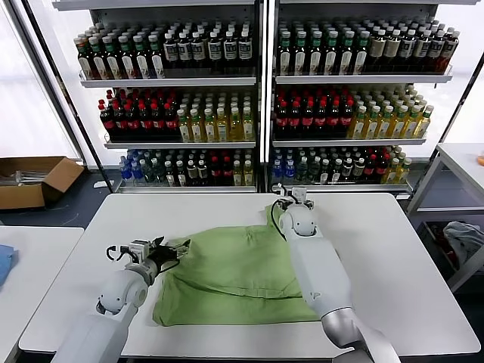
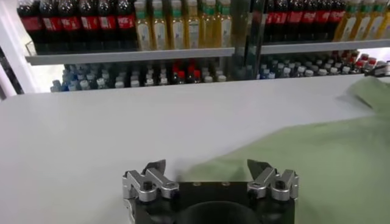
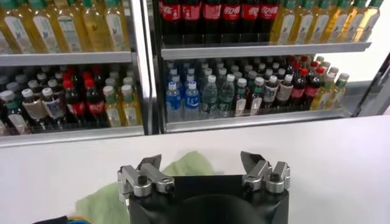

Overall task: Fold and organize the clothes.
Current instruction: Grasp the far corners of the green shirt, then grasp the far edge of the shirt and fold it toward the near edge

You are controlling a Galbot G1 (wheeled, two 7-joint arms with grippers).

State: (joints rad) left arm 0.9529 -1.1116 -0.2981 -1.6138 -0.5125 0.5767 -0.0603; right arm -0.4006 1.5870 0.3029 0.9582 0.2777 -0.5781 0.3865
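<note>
While both arms sit low over the white bench (image 1: 393, 249), neither is gripping cloth. The left claw (image 1: 175, 247) hovers at about nine o'clock of the garment, its fingers spread wide in the left wrist view, with only bare bench and the nearest green edge between them. The right claw (image 1: 291, 198) is at roughly one o'clock of the garment, over the far corner; the right wrist view shows its fingers (image 3: 150, 164) parted and empty, a bump of green cloth lying just beyond.

Between the two claws, the light green polo shirt (image 1: 234, 276) lies at the bench's centre, partly folded, plain side up, with a diagonal crease running toward five o'clock and uneven edges along the near side. No collar or print shows.

Outward, at twelve o'clock, stand shelves of bottled drinks (image 1: 227, 113); a cardboard box (image 1: 38, 180) sits on the floor at ten o'clock.

From here the risk is a poor pinch: if the left claw closes on only the top layer, lifting would peel the fold open instead of carrying it. Dragging the soft cloth could also bunch it, or pull the near hem over the bench edge at six o'clock.
</note>
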